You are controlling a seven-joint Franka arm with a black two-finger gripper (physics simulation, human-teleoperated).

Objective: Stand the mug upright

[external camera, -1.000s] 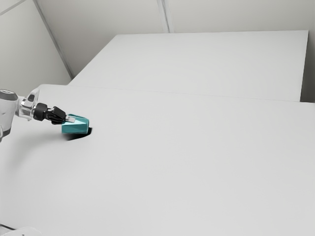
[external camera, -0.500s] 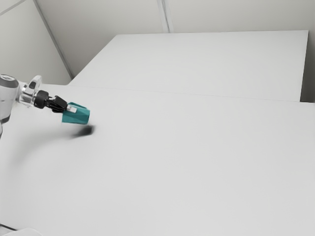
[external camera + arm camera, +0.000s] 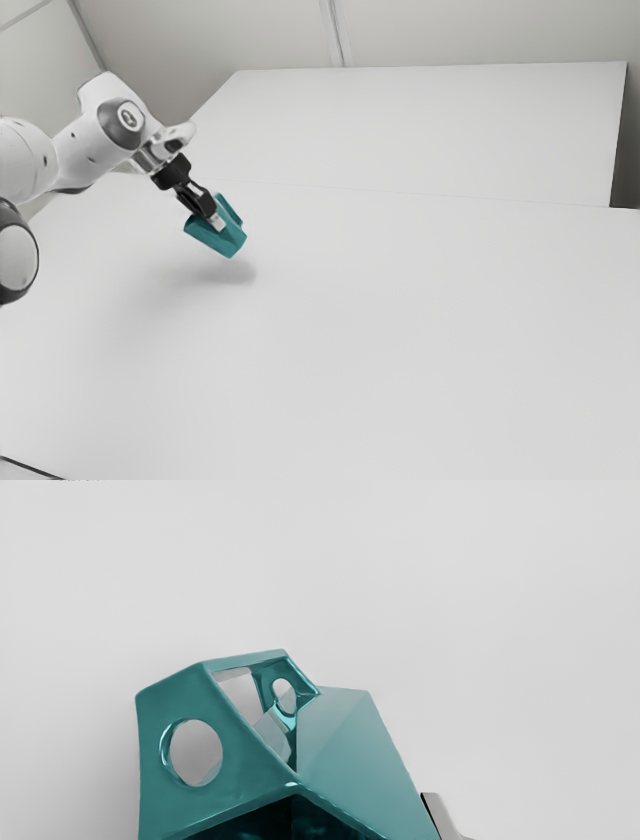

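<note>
The teal, angular mug [image 3: 212, 238] hangs in the air above the table, tilted, its handle side toward the exterior view's right. My gripper [image 3: 216, 221] reaches down to it from the upper left and is shut on its body. From the hand's camera, the gripper [image 3: 320, 825] has one grey finger [image 3: 442, 817] against the mug's side; the other finger is hidden behind the mug [image 3: 350, 745]. The handle, with round holes through it, and part of the dark hollow inside face this camera.
The wide white table [image 3: 400, 330] lies under the mug, with a soft shadow below it. Behind stands another white surface [image 3: 420, 130]. A dark line [image 3: 30, 467] runs at the exterior view's lower left corner.
The arm has carried the mug up off the table and toward the exterior view's right. Hand and mug have turned, the hand now pointing more steeply down and the mug more tilted.
</note>
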